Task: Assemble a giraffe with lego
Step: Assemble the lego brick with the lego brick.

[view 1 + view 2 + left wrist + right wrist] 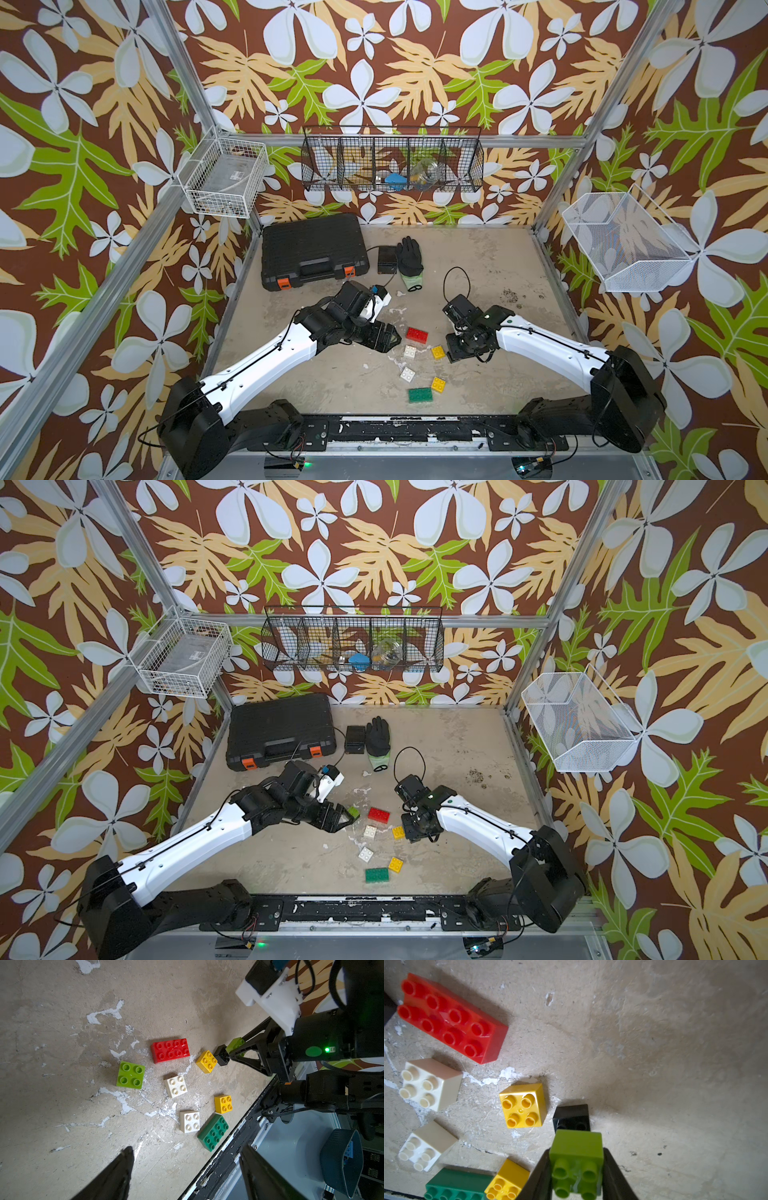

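While the right end effector (576, 1156) is clamped on a lime brick (576, 1144), the black brick (571, 1114) lies just past its tips; the left end effector (186, 1148), jaws apart, hangs farther from it.

From my seat I count nine bricks in all: one red long brick (170, 1050), one dark green long brick (213, 1132), two white square bricks (175, 1085) (189, 1121), two yellow square bricks (206, 1061) (223, 1103), two lime green square bricks (130, 1075) (576, 1162) and one black square brick (571, 1118). Towards the far left corner of the surface I see one black tool case (313, 251), one small black box (386, 259) and one black glove (409, 257). On the walls I count three wire baskets (216, 205) (473, 166) (648, 282): two white, one black.
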Action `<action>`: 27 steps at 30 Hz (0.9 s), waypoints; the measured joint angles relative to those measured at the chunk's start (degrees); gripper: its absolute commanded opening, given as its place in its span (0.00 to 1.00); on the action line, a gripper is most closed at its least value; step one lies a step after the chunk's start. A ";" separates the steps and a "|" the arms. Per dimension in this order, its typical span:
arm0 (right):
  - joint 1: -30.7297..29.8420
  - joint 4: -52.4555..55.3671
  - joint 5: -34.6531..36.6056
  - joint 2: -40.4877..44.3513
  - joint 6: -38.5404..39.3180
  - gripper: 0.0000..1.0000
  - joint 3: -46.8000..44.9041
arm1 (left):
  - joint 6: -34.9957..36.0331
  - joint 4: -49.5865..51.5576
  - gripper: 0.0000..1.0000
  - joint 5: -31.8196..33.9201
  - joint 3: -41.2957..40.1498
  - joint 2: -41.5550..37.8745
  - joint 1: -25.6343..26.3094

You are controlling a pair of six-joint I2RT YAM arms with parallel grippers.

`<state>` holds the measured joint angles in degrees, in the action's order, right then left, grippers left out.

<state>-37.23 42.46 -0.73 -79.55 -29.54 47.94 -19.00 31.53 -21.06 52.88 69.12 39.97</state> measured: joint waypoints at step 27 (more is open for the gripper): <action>2.29 -5.86 -3.67 -3.02 2.56 0.36 -3.52 | 1.25 -0.02 0.83 -1.09 1.07 2.69 0.00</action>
<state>-34.94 36.60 -4.40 -82.56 -26.98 44.42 -17.76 31.51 -22.15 53.95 71.81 39.97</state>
